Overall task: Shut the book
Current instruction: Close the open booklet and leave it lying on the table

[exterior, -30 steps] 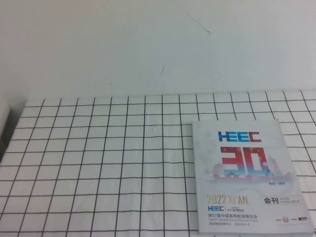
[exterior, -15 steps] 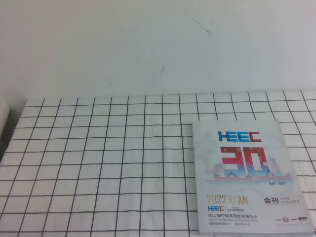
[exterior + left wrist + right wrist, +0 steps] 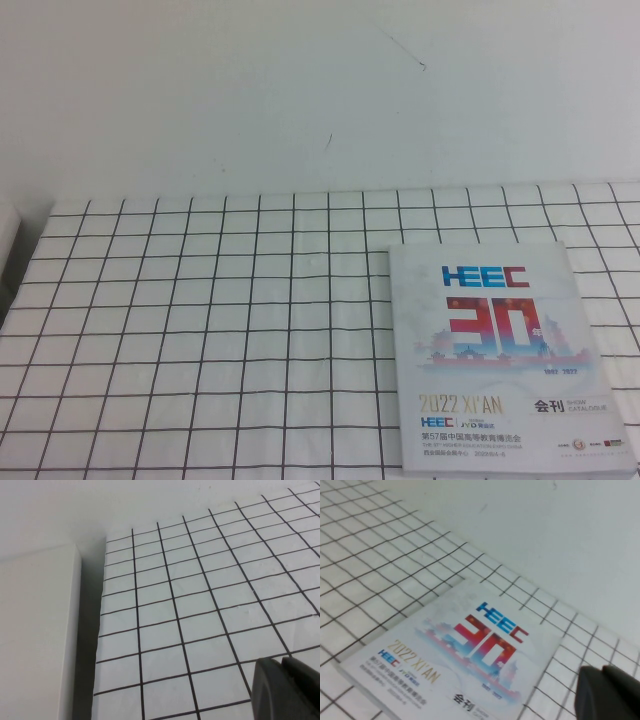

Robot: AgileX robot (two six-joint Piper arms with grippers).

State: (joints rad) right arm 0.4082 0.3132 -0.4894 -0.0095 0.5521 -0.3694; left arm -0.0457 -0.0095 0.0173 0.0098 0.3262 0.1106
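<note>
nothing has moved over the last second. the checked cloth (image 3: 200, 330) lies as it did, and the book (image 3: 505, 350) keeps the same spot on the cloth's near right part. it is flat, front cover up, with its near edge at the bottom of the high view. no page or cover is lifted, so i judge it already shut and the task as good as done, with nothing left for me but to stay clear of it. neither of my arms shows from above. my right gripper (image 3: 607, 690) hangs above the table, off to one side of the book and apart from it. my left gripper (image 3: 285, 687) hovers over bare cloth well away, near a white block (image 3: 35, 630) beside the cloth's edge. only a dark corner of each shows, so i cannot tell whether either is parted or closed.
</note>
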